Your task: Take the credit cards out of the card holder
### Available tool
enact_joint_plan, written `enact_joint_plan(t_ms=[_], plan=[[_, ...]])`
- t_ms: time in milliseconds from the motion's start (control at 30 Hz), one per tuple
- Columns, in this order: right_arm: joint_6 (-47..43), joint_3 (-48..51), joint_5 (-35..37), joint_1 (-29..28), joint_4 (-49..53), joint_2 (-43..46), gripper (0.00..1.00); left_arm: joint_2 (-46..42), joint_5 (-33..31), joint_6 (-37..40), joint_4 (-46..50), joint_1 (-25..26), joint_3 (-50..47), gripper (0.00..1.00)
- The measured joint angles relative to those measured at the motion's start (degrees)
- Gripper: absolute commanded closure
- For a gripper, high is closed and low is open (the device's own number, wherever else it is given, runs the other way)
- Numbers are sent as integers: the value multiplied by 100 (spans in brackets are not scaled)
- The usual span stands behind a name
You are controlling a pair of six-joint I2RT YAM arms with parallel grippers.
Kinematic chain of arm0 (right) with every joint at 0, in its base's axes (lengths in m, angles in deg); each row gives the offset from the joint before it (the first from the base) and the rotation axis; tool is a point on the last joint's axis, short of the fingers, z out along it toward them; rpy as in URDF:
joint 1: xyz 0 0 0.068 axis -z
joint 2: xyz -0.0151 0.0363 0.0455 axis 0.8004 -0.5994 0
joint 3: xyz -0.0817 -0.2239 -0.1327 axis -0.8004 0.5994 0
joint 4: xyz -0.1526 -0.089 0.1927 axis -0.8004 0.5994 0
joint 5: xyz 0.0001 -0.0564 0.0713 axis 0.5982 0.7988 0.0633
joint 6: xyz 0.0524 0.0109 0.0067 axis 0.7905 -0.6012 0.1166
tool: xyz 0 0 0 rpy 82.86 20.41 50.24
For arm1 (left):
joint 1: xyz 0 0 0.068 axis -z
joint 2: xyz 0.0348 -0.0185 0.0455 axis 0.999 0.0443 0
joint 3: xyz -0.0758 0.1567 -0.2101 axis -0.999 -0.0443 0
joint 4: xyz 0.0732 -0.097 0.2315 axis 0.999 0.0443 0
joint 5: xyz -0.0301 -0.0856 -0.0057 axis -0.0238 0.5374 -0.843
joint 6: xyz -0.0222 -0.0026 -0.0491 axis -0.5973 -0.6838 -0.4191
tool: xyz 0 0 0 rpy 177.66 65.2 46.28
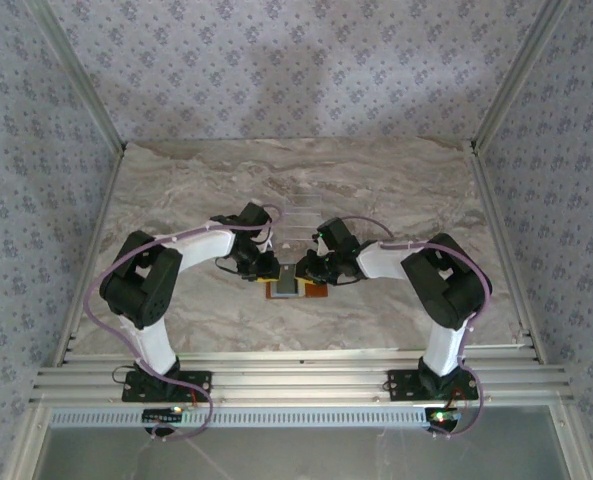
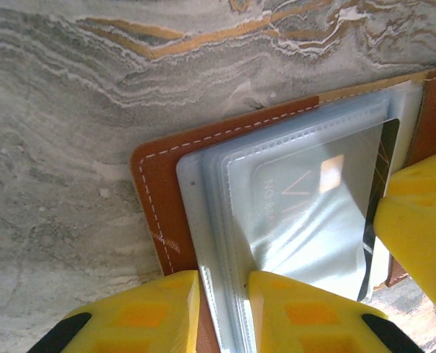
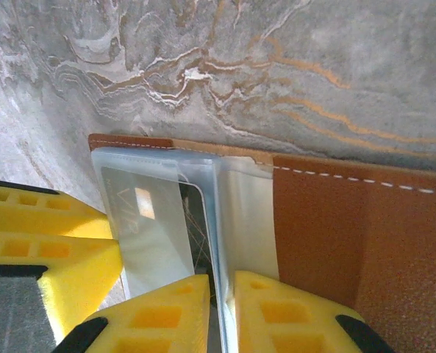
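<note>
Brown card holder (image 2: 159, 191) lies open, credit cards (image 2: 313, 213) not yet out of its sleeves; left hand (image 2: 223, 287) and right hand (image 3: 222, 288) each pinch a sleeve edge.

A grey marble-patterned tabletop (image 1: 176, 200) sits between floral-papered walls (image 1: 276, 70), edged by aluminium rails (image 1: 296, 380).

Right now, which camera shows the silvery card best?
The left wrist view: the silvery card lies large and central under clear sleeves of the card holder. The right wrist view shows it narrower, at an angle; the top view shows a small grey patch.
</note>
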Motion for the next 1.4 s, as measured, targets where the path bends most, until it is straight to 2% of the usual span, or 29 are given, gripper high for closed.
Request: enact_joint_plan(t_ms=[833,1400], plan=[[426,380,-402,42,-1034,15,82,81,-4,2,136,0,107,75],[461,710,-597,179,-1462,223,94,116,-13,20,173,7,162,75]])
